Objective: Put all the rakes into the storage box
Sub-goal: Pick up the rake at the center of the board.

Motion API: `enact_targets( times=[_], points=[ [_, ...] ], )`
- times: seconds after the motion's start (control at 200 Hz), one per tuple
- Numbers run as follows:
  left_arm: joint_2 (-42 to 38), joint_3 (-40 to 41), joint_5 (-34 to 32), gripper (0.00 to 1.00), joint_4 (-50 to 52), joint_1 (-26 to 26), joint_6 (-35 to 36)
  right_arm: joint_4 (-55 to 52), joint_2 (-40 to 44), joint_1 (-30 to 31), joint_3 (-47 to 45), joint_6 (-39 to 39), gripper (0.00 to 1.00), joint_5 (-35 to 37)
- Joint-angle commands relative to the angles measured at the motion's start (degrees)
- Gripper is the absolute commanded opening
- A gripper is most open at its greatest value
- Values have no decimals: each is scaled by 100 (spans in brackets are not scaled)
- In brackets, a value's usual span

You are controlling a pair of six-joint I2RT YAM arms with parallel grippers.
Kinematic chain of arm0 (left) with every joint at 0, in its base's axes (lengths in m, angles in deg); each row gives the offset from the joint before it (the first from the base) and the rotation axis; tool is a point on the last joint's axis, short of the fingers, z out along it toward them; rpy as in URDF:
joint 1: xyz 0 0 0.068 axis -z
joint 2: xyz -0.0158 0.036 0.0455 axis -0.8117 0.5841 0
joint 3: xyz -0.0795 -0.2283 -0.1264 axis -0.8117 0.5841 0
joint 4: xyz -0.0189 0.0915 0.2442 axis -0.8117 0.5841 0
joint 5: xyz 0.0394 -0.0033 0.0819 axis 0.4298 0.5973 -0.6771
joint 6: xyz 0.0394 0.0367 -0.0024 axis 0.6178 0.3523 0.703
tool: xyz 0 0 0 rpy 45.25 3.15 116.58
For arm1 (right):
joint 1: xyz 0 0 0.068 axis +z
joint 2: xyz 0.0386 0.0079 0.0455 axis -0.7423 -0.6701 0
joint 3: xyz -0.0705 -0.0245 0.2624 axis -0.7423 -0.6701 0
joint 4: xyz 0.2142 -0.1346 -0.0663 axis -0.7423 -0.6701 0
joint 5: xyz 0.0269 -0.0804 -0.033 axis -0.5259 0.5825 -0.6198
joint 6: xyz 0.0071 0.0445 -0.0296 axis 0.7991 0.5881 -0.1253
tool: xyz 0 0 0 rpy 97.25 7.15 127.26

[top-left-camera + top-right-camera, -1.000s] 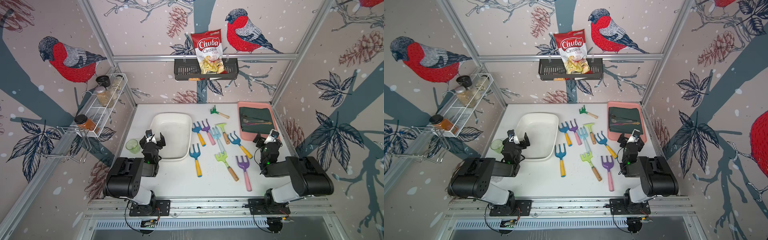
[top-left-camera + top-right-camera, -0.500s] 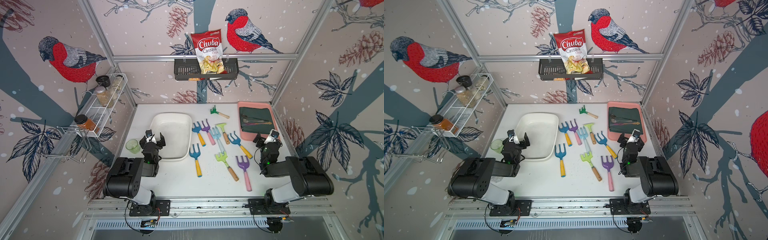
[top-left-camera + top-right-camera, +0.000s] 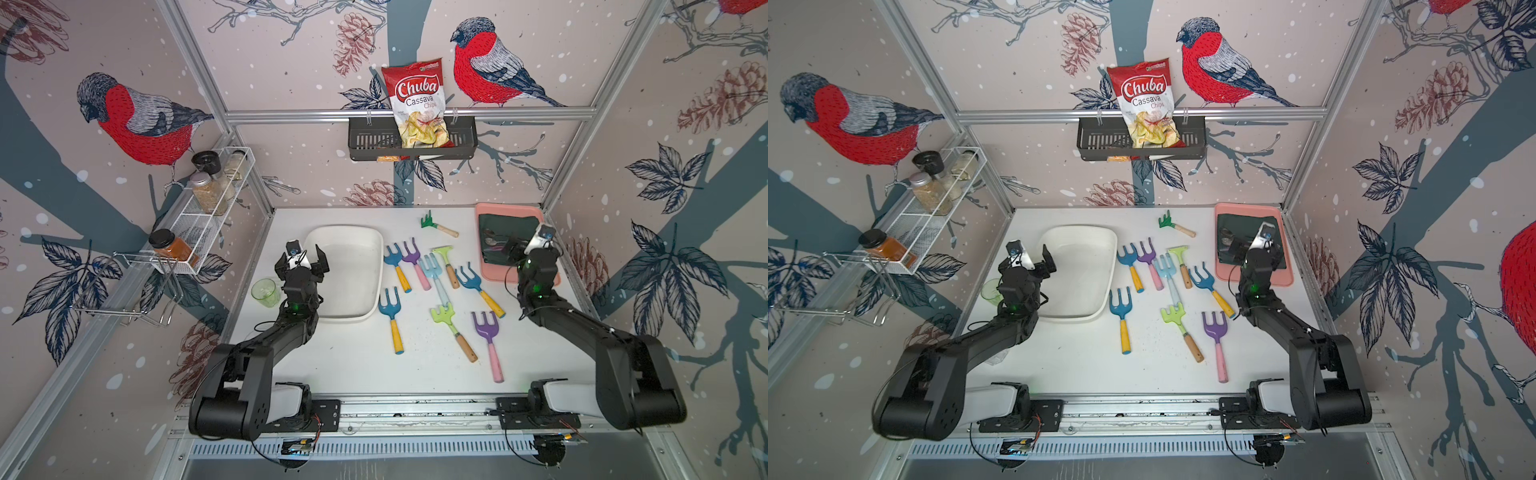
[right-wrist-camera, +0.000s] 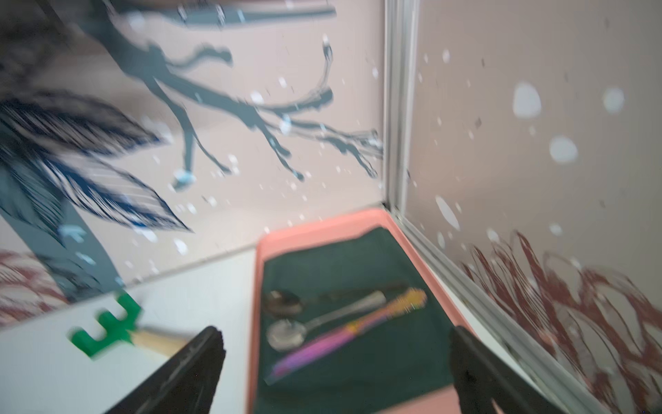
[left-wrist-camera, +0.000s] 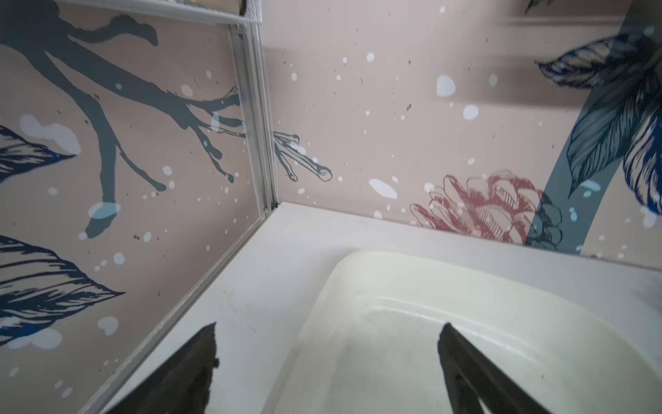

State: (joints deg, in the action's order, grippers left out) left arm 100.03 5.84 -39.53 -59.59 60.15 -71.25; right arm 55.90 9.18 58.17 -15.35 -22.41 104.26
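Note:
The storage box (image 3: 353,270) (image 3: 1079,274) is a white shallow tub at the table's left, and nothing lies in it. A small green rake (image 3: 428,222) (image 3: 1168,222) (image 4: 107,329) with a wooden handle lies at the back of the table. Two lime green tools (image 3: 444,314) (image 3: 443,252) lie among coloured toy forks right of the box. My left gripper (image 3: 301,264) (image 3: 1030,266) (image 5: 329,328) hangs open over the box's left rim (image 5: 358,261). My right gripper (image 3: 528,249) (image 3: 1252,249) (image 4: 336,329) stands open above the pink tray, holding nothing.
The pink tray (image 3: 486,272) (image 4: 256,286) at the back right holds a dark green cloth with spoons. A green cup (image 3: 266,292) stands left of the box. A wire spice rack (image 3: 208,208) hangs on the left wall, a black basket (image 3: 365,143) with a chips bag on the back wall.
Both arms have raised their grippers from their folded pose, the right one also moving toward the back of the table. The tools and the box have not moved.

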Motion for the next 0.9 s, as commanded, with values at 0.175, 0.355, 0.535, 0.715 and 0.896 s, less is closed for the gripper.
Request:
enact_targets(
  times=[0.175,0.355,0.535,0.715,0.896],
  points=[
    [-980,-1368,1504,96,4163,210,-1222,-5578,187,897,1561,1225,100,-767],
    [-1253,-1438,2380,96,4843,400,-1914,-6622,896,1014,1203,1825,100,-1461],
    [-1295,-1180,2599,96,4776,647,-2389,-7154,1351,1097,562,2442,100,-1722],
    [-1475,-980,2627,96,4722,914,-2655,-7629,1397,1314,127,2859,93,-1934],
    [-1476,-918,2893,96,4848,978,-2896,-7950,1454,1655,-22,3323,90,-1940]
  ],
)
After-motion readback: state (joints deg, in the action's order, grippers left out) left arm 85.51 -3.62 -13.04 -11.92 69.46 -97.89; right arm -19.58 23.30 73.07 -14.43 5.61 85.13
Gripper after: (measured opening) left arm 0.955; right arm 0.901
